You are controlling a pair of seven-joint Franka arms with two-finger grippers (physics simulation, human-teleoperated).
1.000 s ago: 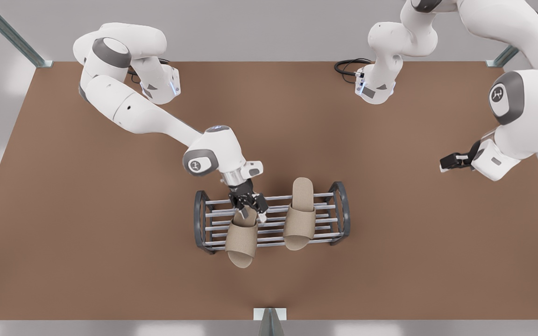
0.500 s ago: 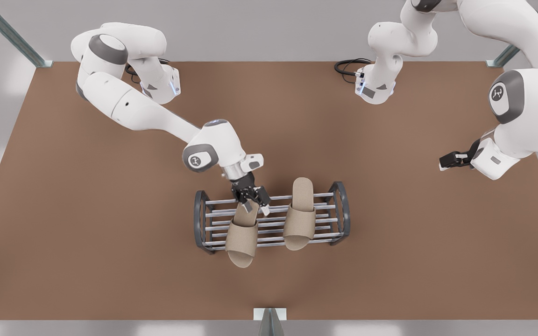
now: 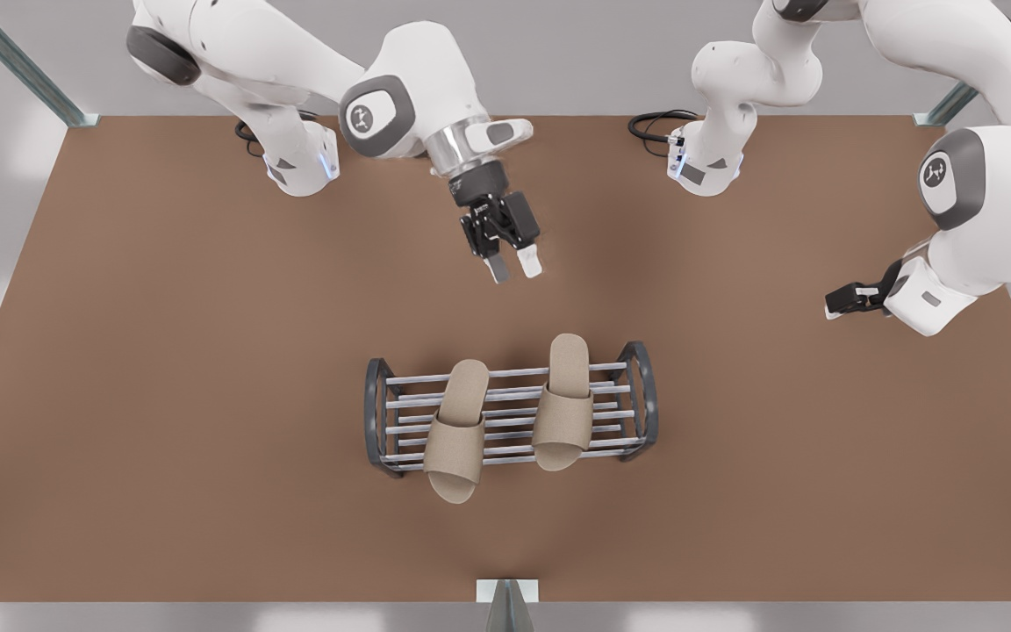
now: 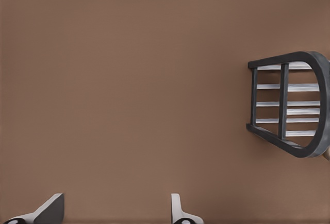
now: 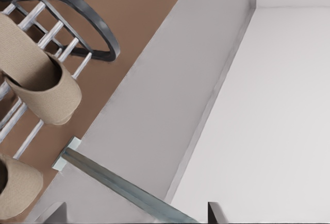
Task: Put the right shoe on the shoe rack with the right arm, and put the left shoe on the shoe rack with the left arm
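Clock read off the front view, 12 at the far edge.

- Shoe rack (image 3: 372, 412) sits low of tabletop centre. Both slippers lie across its silver bars, toes to 6 o'clock, side by side but not touching.
- Right shoe (image 3: 457, 430) at the rack's 9 o'clock half, its toe hanging past the front bar. Left shoe (image 3: 565, 399) at the 3 o'clock half, its heel poking past the rear bar.
- Right pincer (image 3: 512, 265) hangs in the air at 12 o'clock of the rack, well apart from it, released, fingers spread and gripping nothing. Its wrist view looks down on both slippers and the near tabletop edge.
- Left pincer (image 3: 835, 303) waits far off at 3 o'clock, lying level, tips toward 9 o'clock; left wrist view shows it released, empty, with one arched rack end beyond.
- Nothing stands between either pincer and the rack.
- Tabletop (image 3: 163, 395) is plain brown. Black cable (image 3: 650, 123) is coiled by the arm base at 1 o'clock.
- A metal post (image 3: 505, 606) stands at the 6 o'clock edge and slanted struts (image 3: 23, 70) at the far corners. Pale grey floor around.
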